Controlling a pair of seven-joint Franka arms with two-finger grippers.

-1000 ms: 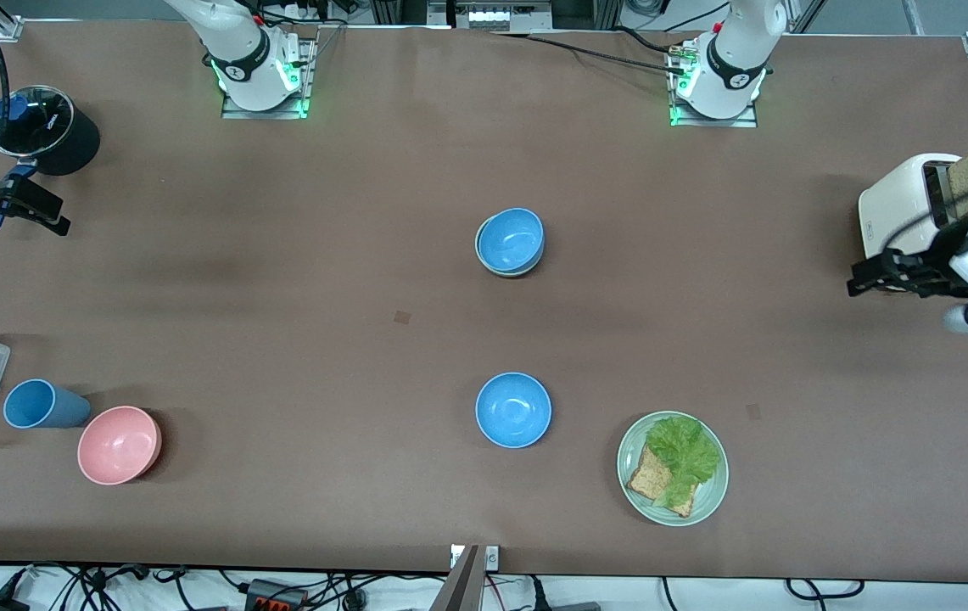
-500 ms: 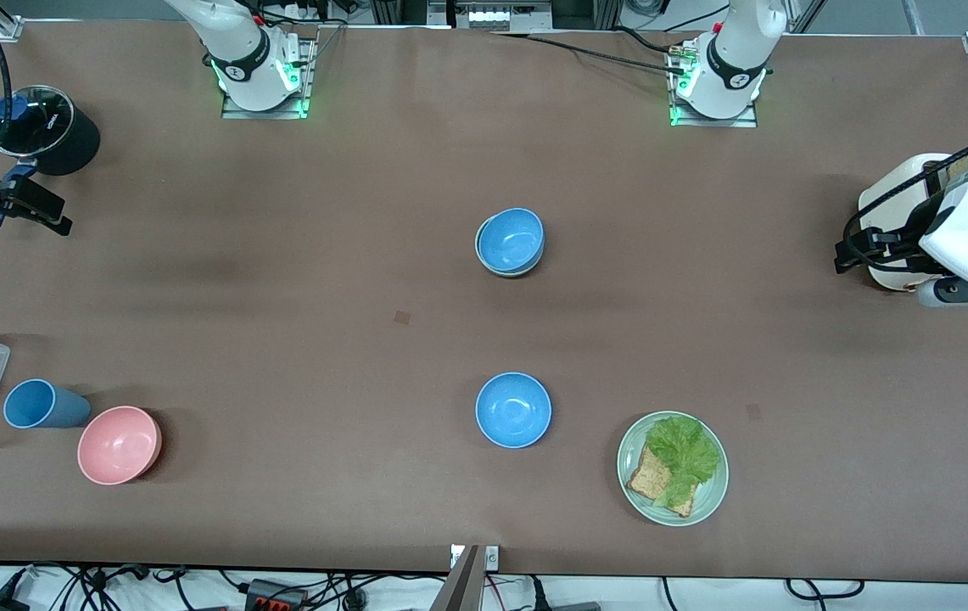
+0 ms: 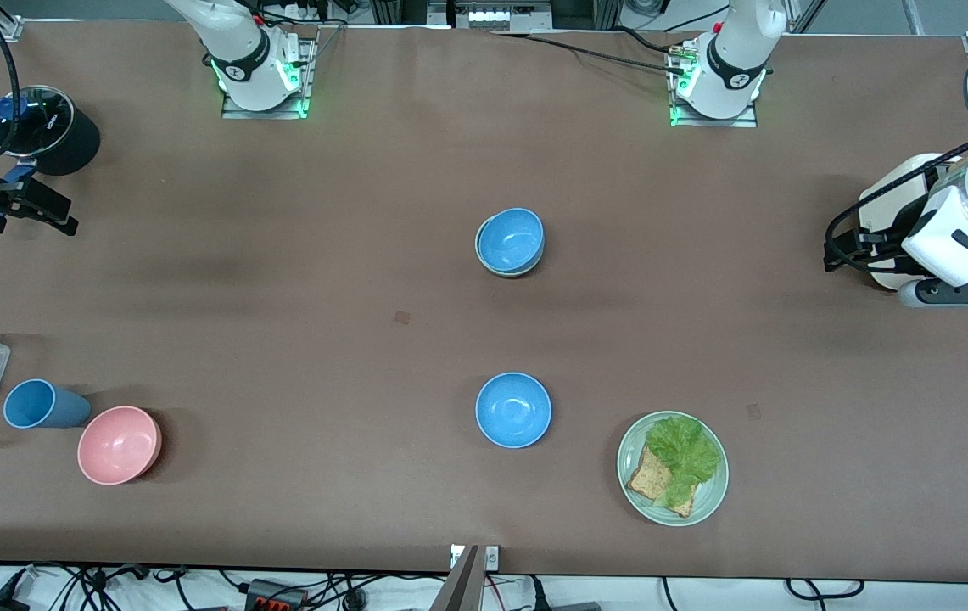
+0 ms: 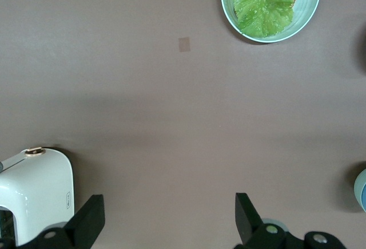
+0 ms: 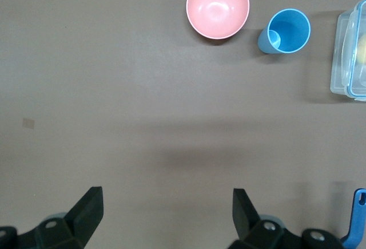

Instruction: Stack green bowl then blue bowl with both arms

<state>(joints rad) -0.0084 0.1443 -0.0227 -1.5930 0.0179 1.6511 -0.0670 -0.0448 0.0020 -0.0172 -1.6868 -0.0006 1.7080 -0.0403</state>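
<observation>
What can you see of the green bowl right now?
Only a thin pale green rim of the green bowl shows. It sits upright near the middle of the table, with a blue bowl nested inside it, resting slightly off-centre and covering its whole inside. It looks like glossy plastic or ceramic. Nothing else touches it; neither gripper is near. A second blue bowl stands apart, nearer the front camera.
</observation>
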